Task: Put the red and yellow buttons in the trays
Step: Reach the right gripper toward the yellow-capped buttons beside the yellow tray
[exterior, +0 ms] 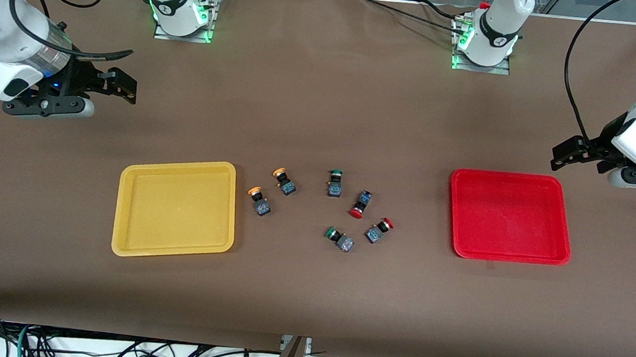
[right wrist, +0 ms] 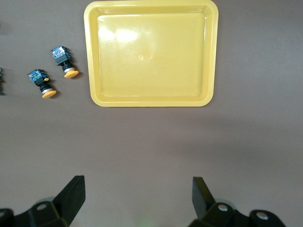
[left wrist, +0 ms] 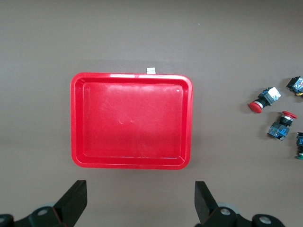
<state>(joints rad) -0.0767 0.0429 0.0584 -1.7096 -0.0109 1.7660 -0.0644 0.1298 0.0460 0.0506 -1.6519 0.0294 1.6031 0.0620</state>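
Yellow tray (exterior: 122, 208) lies long side toward the robots; both end effectors gape, waiting.

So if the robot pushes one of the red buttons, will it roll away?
Probably not far. The red button lies on its side, and its blocky body would likely stop the round cap rolling. It may pivot instead. It looks small and stiff, so probably light to lift.

A robotics lab is indicated. Two white arm bases (exterior: 181, 6) are bolted to a brown cloth-covered counter (exterior: 323, 111). Loose black cables (exterior: 111, 349) are seen below its edge.
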